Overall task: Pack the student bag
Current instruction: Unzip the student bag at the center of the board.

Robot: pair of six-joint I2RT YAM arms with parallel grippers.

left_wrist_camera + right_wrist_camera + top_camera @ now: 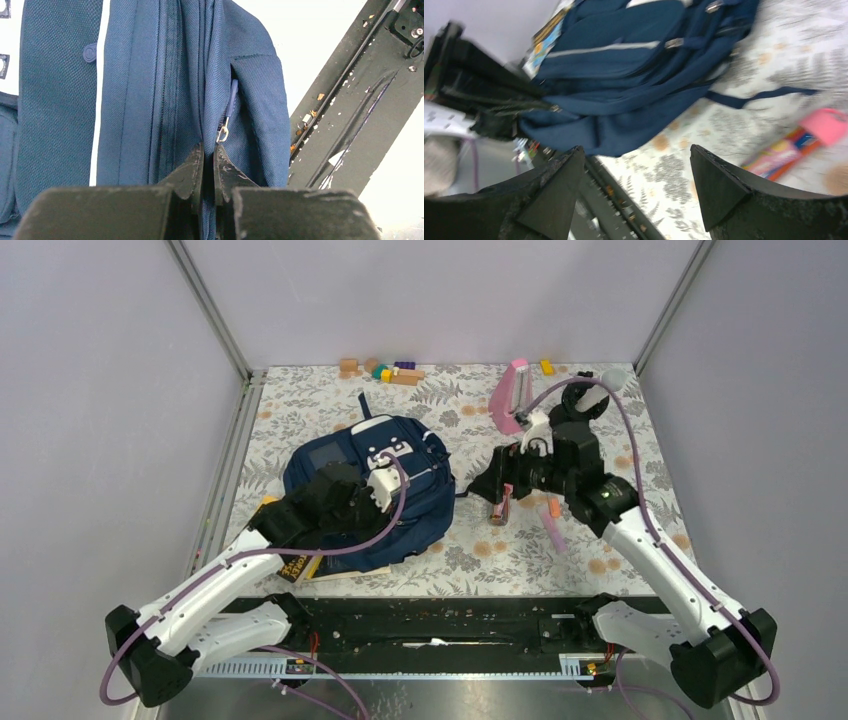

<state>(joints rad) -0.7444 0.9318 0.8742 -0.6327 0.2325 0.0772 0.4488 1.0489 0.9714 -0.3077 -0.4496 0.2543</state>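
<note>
Left gripper (209,151): jaws together at a zip seam of the student bag (425,515), zip pull (223,134) just above the tips; whether fabric is pinched, cannot tell
Bag lies left-centre on floral table (480,560)
Right gripper (636,150): jaws wide apart, empty, just right of bag, near a colourful packet (781,152)
Far edge: small blocks (392,371)
</note>
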